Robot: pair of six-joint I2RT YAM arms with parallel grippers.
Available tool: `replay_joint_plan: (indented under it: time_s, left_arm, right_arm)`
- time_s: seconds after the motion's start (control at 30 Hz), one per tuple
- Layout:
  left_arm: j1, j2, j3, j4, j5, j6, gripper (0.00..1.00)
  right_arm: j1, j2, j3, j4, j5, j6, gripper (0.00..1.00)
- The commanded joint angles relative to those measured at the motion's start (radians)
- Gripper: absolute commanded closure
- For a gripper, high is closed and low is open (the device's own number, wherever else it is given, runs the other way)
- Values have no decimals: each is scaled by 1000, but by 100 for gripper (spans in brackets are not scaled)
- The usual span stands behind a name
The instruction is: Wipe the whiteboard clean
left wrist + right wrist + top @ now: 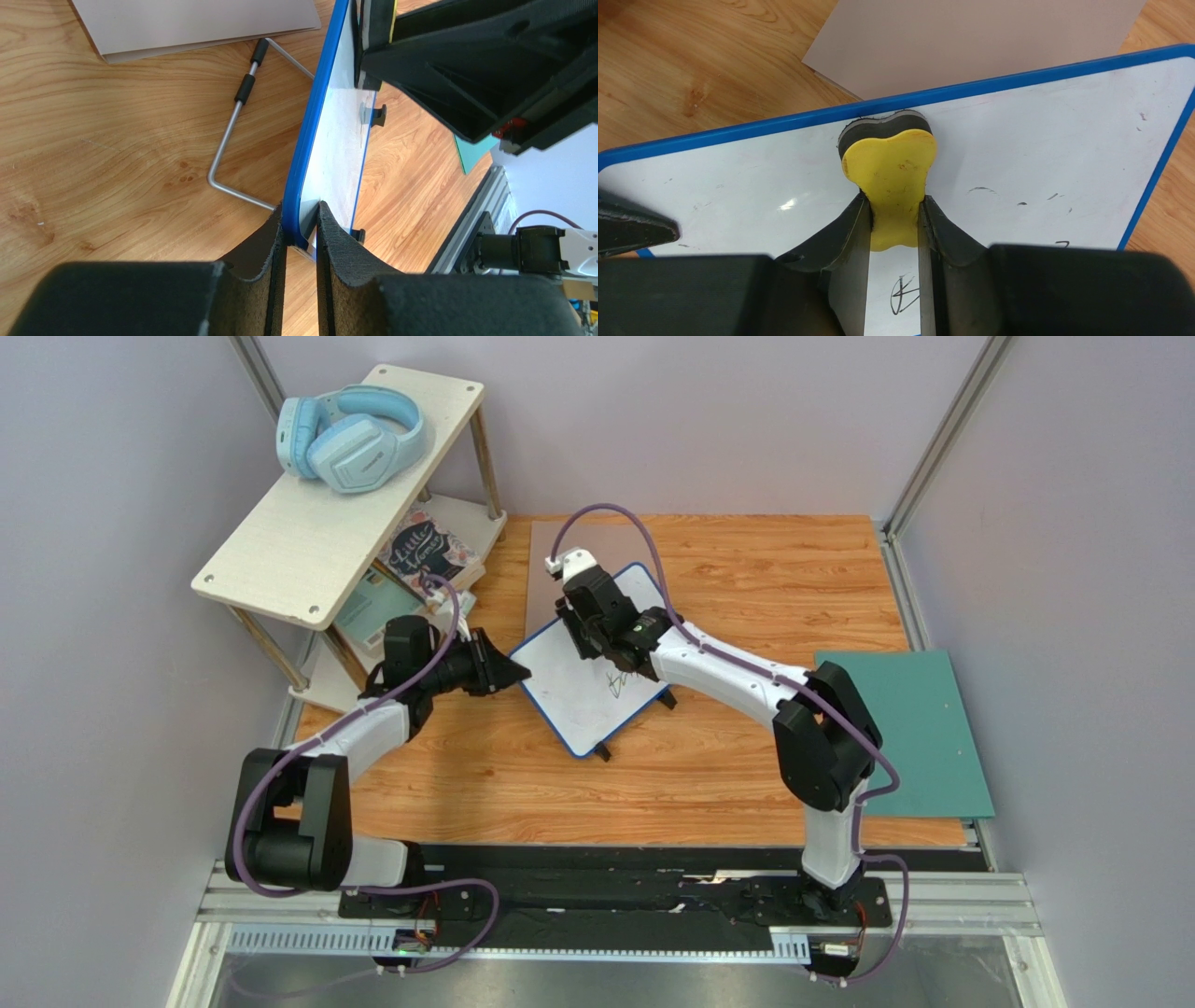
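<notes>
Centrally on the wood-grain table [758, 574] sits the whiteboard [575, 697], a small glossy white rectangular board with a thin blue rim and rounded corners. It is turned diagonally, one corner toward the arms. It stands off the tabletop on a bent metal wire stand [231, 140] with black sleeves, and small black feet [603, 752] show under its near corner. Its far corner overlaps a plain grey-brown flat mat [547, 546].

A small black handwritten scribble [901, 294] marks the surface, between the right gripper's fingers in the wrist view. A few faint dark specks [980, 189] lie further along. Elsewhere the surface looks white, with a spot of glare.

The left gripper [302, 224] is pinched onto the board's left corner, one padded finger on each face, the blue rim [298, 175] running between them.

The right gripper [896, 210] is clamped on a bone-shaped eraser [892, 168], yellow on top with a dark layer beneath. The eraser lies flat on the white surface, its far end just inside the far rim.

A green flat mat [926, 728] lies at the table's right edge, well apart from the board.
</notes>
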Motion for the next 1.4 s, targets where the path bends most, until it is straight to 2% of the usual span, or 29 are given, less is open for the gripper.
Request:
replay_joint_plan:
  time_s: [0.0,0.17,0.33,0.5,0.77,0.9,1.0,1.2,1.37]
  left_arm:
    - [2,-4,-11,-42,-71,91,100]
    - [2,-1,-11,-37,-73,91,100]
    - [2,1,-12,-34,-70,91,100]
    - [2,5,-11,-34,-70,92,100]
    - [2,4,-11,-36,-70,91,100]
    - [2,7,-9,-34,-67,89,100]
    - [2,7,-8,-34,-68,89,100]
    - [2,2,-11,-39,-70,91,100]
    - [2,2,-9,-40,-70,89,100]
  right_arm:
    - [-106,7,-10,23,58,91,100]
    - [-231,6,-30,-6,61,120,100]
    - [-265,12,-50,-4,54,111,100]
    - [-230,-17,-108,28,0,121,100]
    - [-158,-117,-310,81,-20,147,100]
    - [-131,-102,-326,54,-86,111,100]
    - [-100,-93,-341,57,-47,121,100]
    - [-205,-86,-344,49,0,226,100]
    - [-282,-105,-354,66,24,209,100]
